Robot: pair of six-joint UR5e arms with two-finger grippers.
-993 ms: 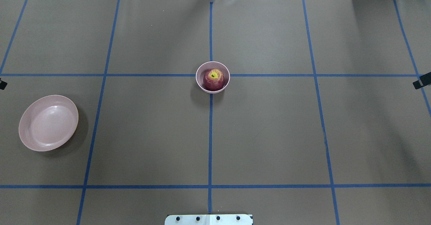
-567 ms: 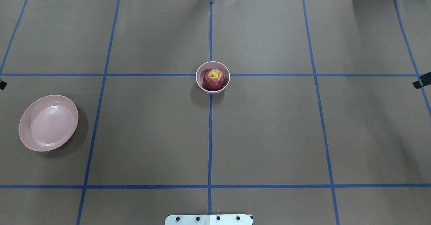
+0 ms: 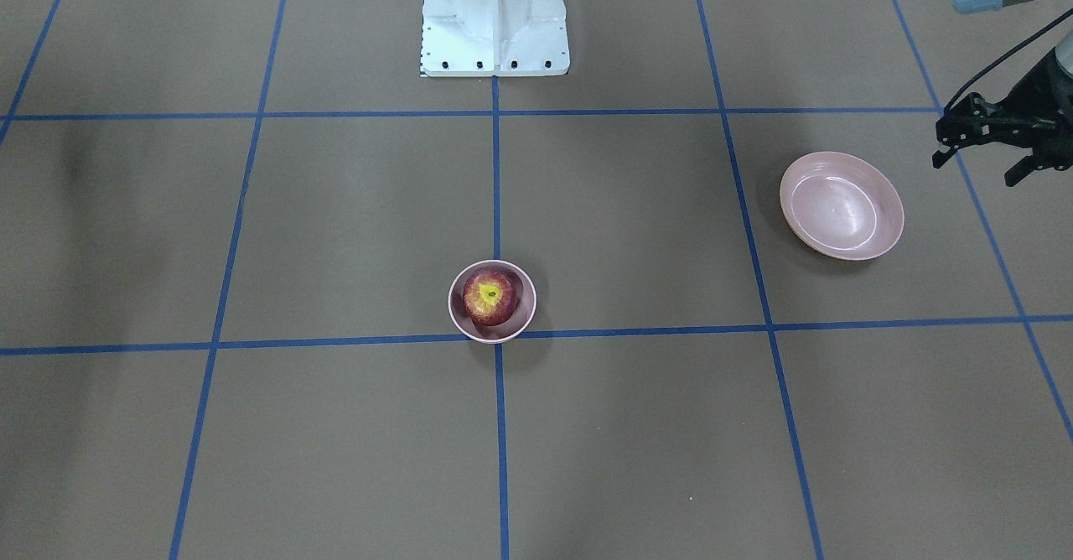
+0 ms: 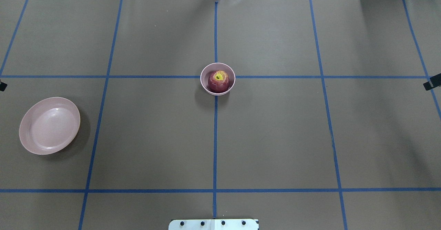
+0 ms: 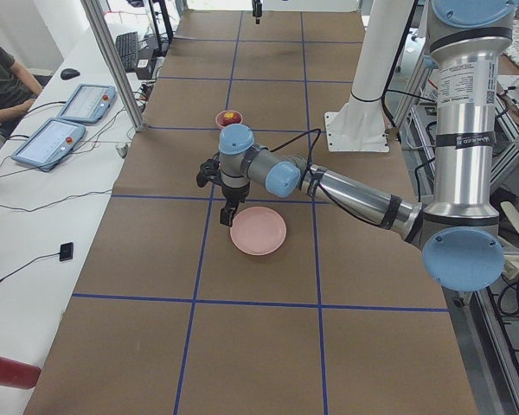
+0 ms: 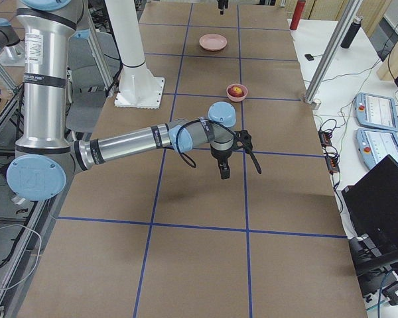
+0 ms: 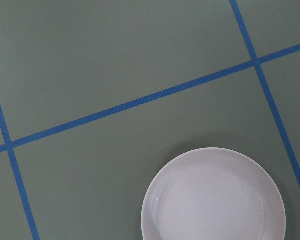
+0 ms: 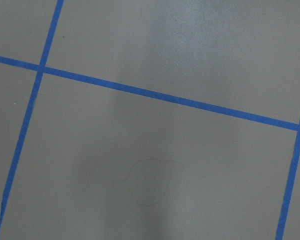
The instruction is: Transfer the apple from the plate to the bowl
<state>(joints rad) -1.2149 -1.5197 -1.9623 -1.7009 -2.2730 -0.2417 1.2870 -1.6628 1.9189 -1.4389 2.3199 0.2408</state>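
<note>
The dark red apple [image 4: 218,81] with its yellow stem patch sits inside the small deep pink bowl [image 4: 205,72] at the table's centre, also in the front view [image 3: 489,296]. The wide shallow pink plate [image 4: 50,125] lies empty at the left and fills the lower part of the left wrist view [image 7: 213,200]. My left gripper [image 3: 977,166] hovers beside the plate, off its outer side, jaws apart and empty. My right gripper [image 6: 223,171] hangs over bare table far from the bowl; only a black tip [image 4: 432,82] shows overhead, but its jaws are apart and empty.
The brown table is marked with a grid of blue tape lines [image 4: 215,137]. The robot's white base [image 3: 495,15] stands at the near edge. Operator tablets [image 5: 65,121] and a black laptop [image 6: 385,199] sit on side benches.
</note>
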